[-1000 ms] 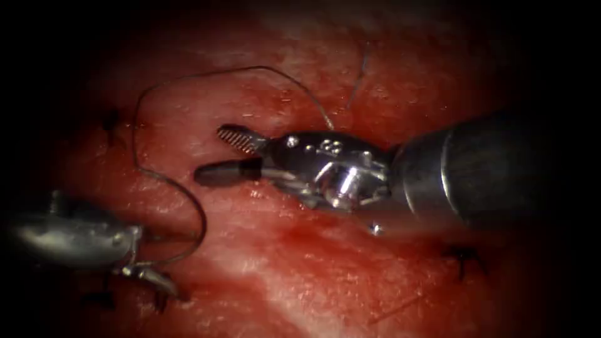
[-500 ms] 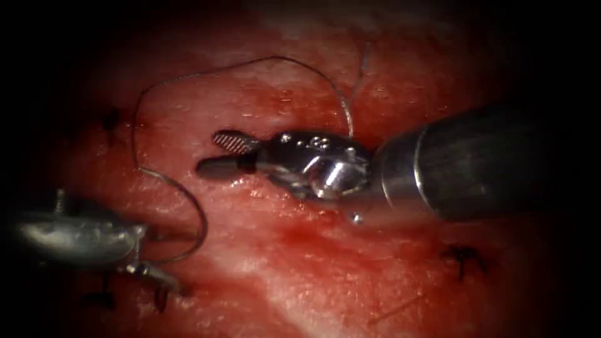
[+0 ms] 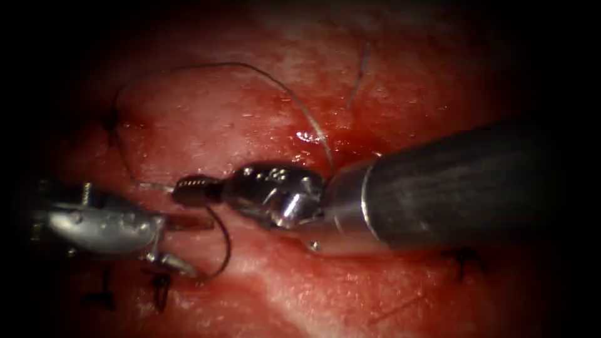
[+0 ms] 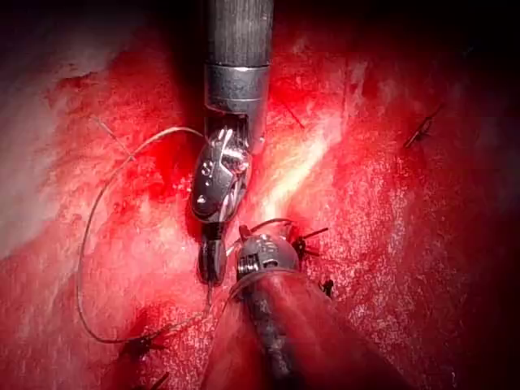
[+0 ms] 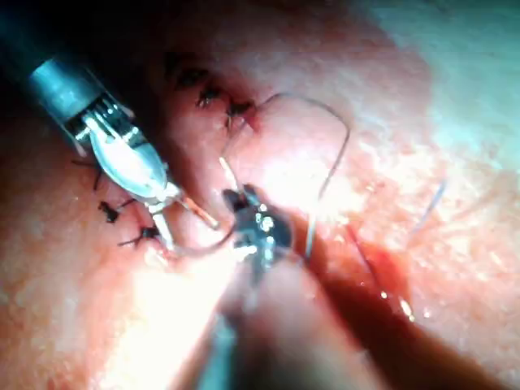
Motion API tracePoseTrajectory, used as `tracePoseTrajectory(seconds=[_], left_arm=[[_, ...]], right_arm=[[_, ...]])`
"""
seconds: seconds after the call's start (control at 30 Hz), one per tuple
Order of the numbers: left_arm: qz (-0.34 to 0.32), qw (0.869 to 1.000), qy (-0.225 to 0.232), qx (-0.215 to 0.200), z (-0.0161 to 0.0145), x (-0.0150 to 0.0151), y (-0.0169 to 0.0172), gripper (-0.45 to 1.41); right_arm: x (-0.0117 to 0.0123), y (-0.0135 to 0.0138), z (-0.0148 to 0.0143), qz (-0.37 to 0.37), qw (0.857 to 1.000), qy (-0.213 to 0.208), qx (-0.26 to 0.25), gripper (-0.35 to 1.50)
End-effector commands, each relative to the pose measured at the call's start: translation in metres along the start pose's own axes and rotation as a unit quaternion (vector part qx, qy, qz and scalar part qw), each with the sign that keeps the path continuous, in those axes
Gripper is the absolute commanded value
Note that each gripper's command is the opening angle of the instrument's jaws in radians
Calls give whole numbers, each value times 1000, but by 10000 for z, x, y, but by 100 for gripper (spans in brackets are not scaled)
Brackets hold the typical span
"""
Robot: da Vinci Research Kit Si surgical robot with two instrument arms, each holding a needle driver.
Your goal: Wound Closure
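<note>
On red, wet tissue [image 3: 263, 125], the right gripper [image 3: 195, 189] has swept left and closed on the needle [image 3: 269, 75] beside the open, empty left gripper [image 3: 178, 244].

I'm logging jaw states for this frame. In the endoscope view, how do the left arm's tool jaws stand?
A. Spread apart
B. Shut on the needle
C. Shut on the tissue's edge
A: the left tool has its two jaws spread apart in a fork, gripping nothing that can be made out, while the right tool, close beside it, looks shut on the needle.
</note>
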Motion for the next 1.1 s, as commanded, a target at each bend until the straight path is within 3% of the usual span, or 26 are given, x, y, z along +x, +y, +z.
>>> tracePoseTrajectory(seconds=[0.03,0.23,0.37,0.57,0.63,0.87,1.1], left_arm=[[0,1000,0,-2,6,-3,6,31],[-2,1000,0,-3,3,1,12,31],[-26,1000,-1,-7,-14,9,15,46],[-138,987,44,68,-81,-12,-10,43],[-182,975,83,98,-92,-38,-31,32],[-270,948,123,114,-74,-90,-60,37],[-340,922,173,67,-37,-106,-62,39]], right_arm=[[-13,0,12,-14,1000,-1,-2,-35],[-28,19,17,-35,999,-14,-9,-35],[-41,23,18,-40,999,-24,-11,-35],[-30,11,6,-36,999,-18,-14,-35],[-20,5,1,-35,999,-7,-15,-35],[0,-6,-12,-43,999,4,-19,-35],[-1,-7,-11,-44,999,4,-20,-35]])
